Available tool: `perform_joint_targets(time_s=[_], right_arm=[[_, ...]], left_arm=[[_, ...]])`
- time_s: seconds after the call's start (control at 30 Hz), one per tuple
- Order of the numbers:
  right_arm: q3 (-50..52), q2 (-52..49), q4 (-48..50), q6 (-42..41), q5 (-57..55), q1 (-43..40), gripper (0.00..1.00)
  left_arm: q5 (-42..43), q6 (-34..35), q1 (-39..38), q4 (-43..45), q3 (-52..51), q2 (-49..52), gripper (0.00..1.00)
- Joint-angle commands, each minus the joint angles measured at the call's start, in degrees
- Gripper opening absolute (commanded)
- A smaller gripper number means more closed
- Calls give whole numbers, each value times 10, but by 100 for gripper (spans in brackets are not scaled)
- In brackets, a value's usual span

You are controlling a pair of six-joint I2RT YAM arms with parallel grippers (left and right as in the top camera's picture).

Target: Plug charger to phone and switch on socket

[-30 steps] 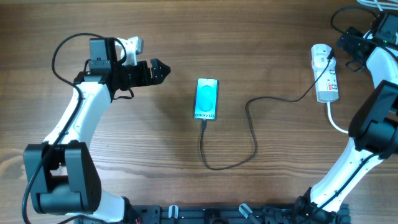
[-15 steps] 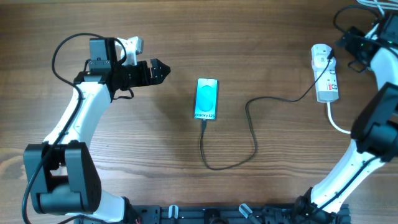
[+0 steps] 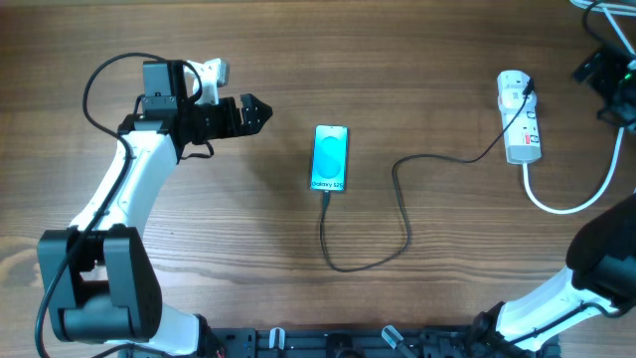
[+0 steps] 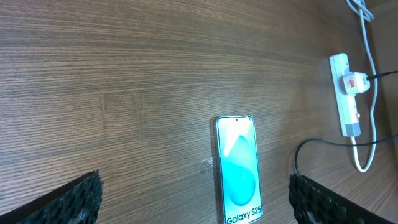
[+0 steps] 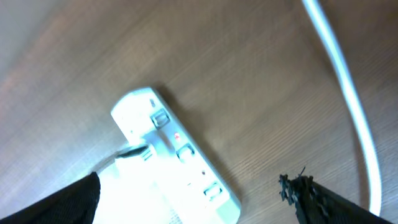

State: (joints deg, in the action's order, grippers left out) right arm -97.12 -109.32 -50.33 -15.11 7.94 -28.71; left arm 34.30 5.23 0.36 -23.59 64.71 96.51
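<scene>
The phone (image 3: 330,157) lies flat at the table's middle, turquoise screen up; it also shows in the left wrist view (image 4: 239,169). The thin black charger cable (image 3: 401,209) loops from the phone's near end to the white socket (image 3: 519,115) at the right. The socket shows in the left wrist view (image 4: 348,93) and the right wrist view (image 5: 174,155), with a red mark lit. My left gripper (image 3: 256,111) is open, left of the phone. My right gripper (image 5: 193,208) is open to the right of the socket; in the overhead view only its arm (image 3: 608,72) shows at the edge.
The socket's thick white cord (image 3: 566,204) curves off to the right across the wooden table (image 3: 447,60). It also shows in the right wrist view (image 5: 348,93). The left arm (image 3: 129,179) reaches over the left side.
My right arm has pulled back from the socket, up and to the right, toward the frame edge. The left arm, phone and cable have not moved.
</scene>
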Motion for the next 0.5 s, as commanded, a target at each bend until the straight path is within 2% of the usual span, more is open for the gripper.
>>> perform_joint_targets(time_s=[0.0, 0.27, 0.47], right_arm=[[50, -15, 0, -8, 11, 14, 100], [168, -16, 128, -16, 13, 55, 100], [173, -21, 168, -17, -14, 82, 100]], left_arm=[[-4, -3, -3, 0, -2, -8, 100], [-4, -3, -3, 0, -2, -8, 100], [-4, -3, -3, 0, -2, -8, 100]])
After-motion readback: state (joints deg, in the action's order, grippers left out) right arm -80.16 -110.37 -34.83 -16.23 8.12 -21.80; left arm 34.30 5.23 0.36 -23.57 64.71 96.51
